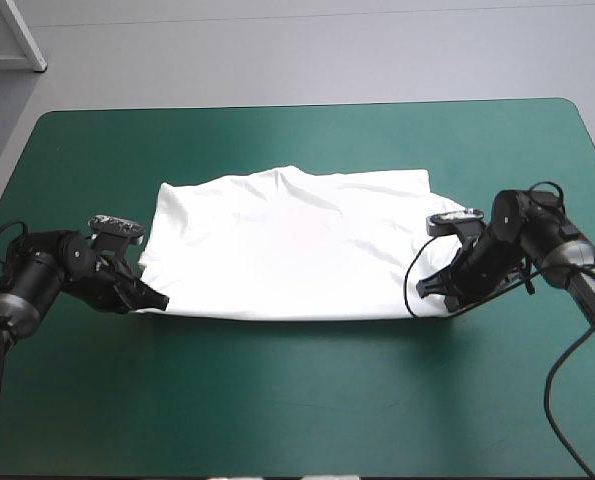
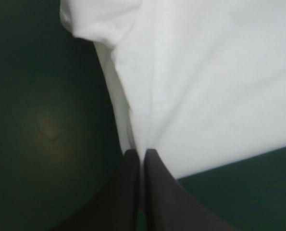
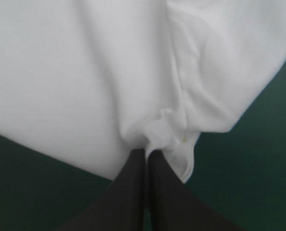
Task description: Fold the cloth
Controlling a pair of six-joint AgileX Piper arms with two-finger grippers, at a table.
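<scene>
White, thin and limp, the T-shirt (image 1: 292, 245) lies spread almost flat on the teal-green table (image 1: 297, 400), held between the two tools. The left gripper (image 1: 149, 298) has its black fingers pressed together on the near left corner. Ahead of its tips the soft fabric fans out in smooth tension lines, with a rounded fold farther on. The right gripper (image 1: 429, 288) pinches the near right corner the same way. There the thicker edge bunches into a small pucker just ahead of its tips. Matching grips on one edge suggest a move meant to lay that edge down on the near side. Cloth this slack would likely sag between the grippers unless kept taut.
</scene>
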